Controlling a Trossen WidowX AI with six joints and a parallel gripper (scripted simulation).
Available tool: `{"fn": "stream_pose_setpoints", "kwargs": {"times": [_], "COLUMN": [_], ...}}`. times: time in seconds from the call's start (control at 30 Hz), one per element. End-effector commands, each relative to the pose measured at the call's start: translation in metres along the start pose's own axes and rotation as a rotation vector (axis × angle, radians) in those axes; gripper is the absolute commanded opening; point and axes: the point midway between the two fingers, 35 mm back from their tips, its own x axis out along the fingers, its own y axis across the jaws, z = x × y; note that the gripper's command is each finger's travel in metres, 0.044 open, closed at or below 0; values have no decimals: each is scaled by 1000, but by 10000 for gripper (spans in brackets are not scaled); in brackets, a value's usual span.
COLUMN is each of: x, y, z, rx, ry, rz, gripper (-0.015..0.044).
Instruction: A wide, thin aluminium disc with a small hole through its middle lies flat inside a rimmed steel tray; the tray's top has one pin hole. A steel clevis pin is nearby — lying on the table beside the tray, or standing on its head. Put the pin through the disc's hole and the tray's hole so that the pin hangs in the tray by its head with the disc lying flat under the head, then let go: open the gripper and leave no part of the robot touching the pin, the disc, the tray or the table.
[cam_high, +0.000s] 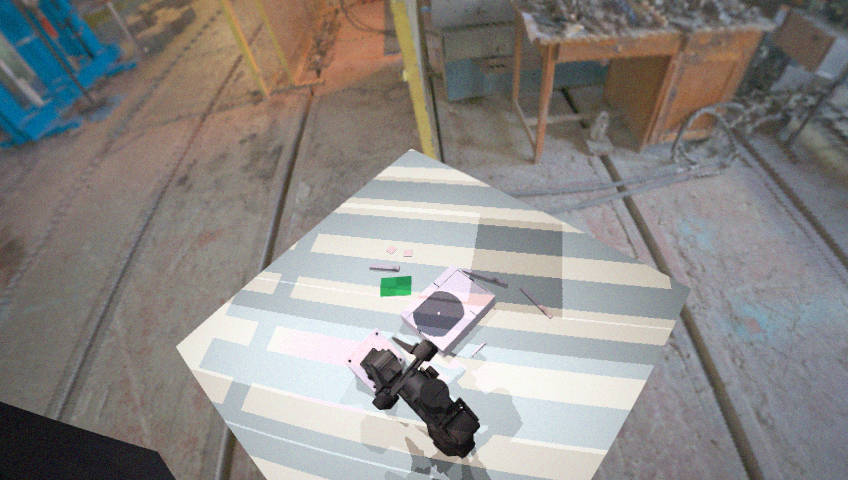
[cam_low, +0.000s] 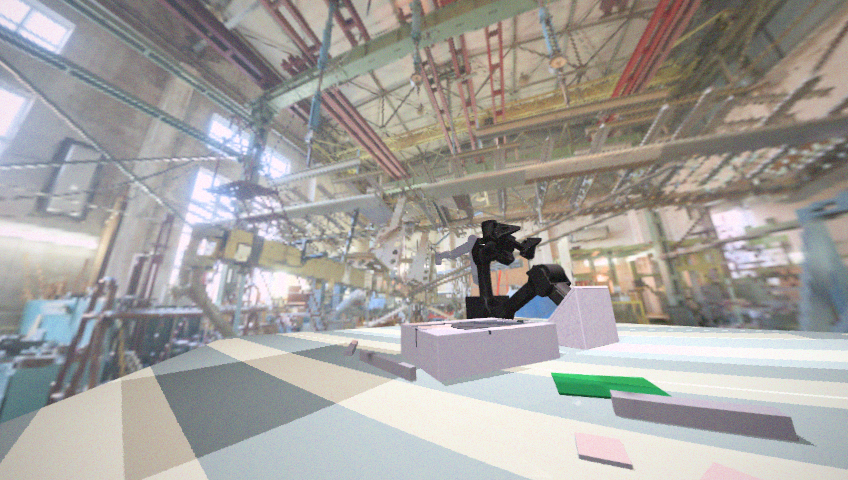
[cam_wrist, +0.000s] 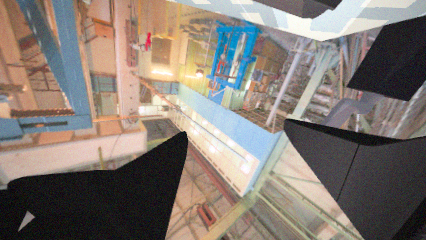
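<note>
Seen from above, a dark disc (cam_high: 438, 321) (cam_low: 484, 324) lies within the tray (cam_high: 476, 300) (cam_low: 493, 353), its central hole visible; the low exterior view shows instead the tray's tall side. Rods lie around the tray on the worktop (cam_high: 595, 368) (cam_low: 285, 410) (cam_wrist: 325, 27); I cannot tell which is the pin. The wrist view shows the open hand's (cam_high: 382, 364) (cam_low: 529, 233) (cam_wrist: 236, 126) fingers wide apart, which the exterior view places above tray height.

Table's near corner beyond top view's edge.
</note>
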Motion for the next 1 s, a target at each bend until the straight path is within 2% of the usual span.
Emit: {"fn": "stream_pose_setpoints", "kwargs": {"times": [0.0, 0.07, 0.27, 0.4, 0.53, 0.73, 0.97], "x": [1, 6, 25, 31, 29, 21, 4], "y": [1, 12, 69, 108, 142, 168, 189], "z": [0, -3, 2, 22, 51, 87, 139], "rx": [-8, -75, -365, -534, -667, -763, -845], "ry": [-8, -71, -425, -682, -905, -1068, -1179], "rz": [7, 58, 171, 120, -22, -225, -544], "gripper": [374, 321, 164, 160, 160, 160, 160]}}
